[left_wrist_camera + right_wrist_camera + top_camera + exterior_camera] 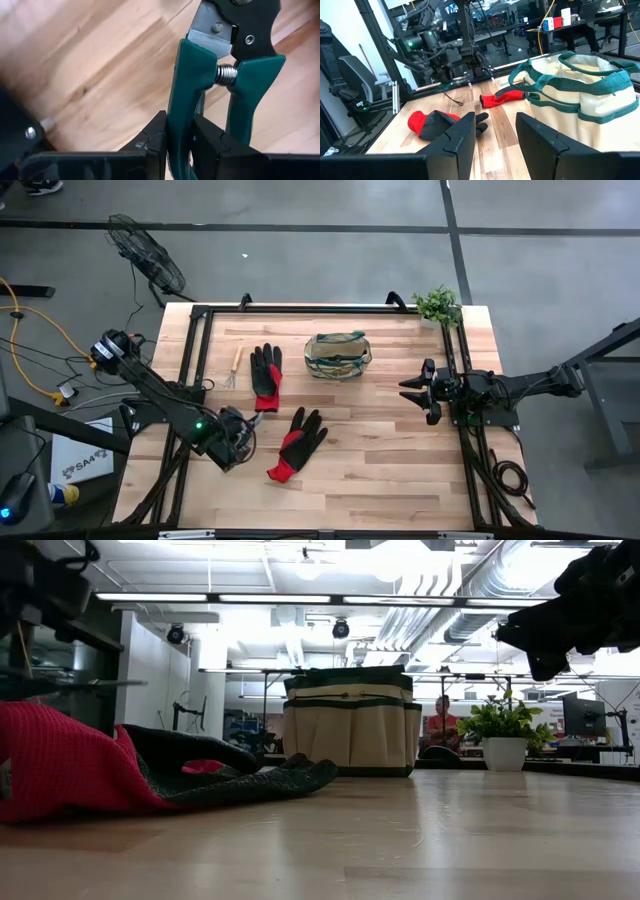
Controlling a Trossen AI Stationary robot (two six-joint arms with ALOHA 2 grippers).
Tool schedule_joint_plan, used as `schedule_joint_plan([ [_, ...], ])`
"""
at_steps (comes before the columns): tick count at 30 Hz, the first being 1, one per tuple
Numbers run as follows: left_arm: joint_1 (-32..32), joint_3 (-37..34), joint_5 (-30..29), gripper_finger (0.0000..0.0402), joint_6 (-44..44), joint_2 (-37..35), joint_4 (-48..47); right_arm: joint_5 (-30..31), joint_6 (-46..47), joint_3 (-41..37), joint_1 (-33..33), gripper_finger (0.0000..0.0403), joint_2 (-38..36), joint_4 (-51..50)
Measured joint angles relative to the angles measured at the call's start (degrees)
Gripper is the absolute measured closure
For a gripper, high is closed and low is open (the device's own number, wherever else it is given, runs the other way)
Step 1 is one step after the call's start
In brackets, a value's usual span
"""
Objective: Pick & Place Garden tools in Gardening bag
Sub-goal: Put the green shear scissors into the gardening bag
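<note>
Currently the left gripper [238, 432], clamped on one handle of the green-handled pruner [200, 90] at near left, has the gardening bag [338, 355] far-right of it; right gripper [418, 392], fingers apart and empty, waits nearer the bag.

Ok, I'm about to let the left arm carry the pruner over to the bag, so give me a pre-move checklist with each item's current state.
1. Left gripper shut on one green pruner handle: ok.
2. Grip holds both handles: not ok, one only.
3. Gardening bag upright, mouth open: ok.
4. Gloves lie between pruner and bag: not ok, pass above them.
5. Right gripper open, empty, parked beside the bag: ok.
6. Pruner lifted off the table: ok.
</note>
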Motion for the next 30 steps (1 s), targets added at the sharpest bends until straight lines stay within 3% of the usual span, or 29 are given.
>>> schedule_joint_plan([
  [9, 2.8, 2.3, -6.2, 0.0347, 9.0, 0.0, -0.9, 0.0, 0.0, 0.0, 0.0, 0.0268, 0.0, 0.0],
  [21, 12.8, 2.5, -6.3, 0.0347, 24.4, 0.0, 3.2, 0.0, 0.0, 0.0, 0.0, 0.0268, 0.0, 0.0],
  [30, 19.8, 8.9, -8.6, 0.035, 36.0, 0.0, -0.3, 0.0, 0.0, 0.0, 0.0, 0.0268, 0.0, 0.0],
])
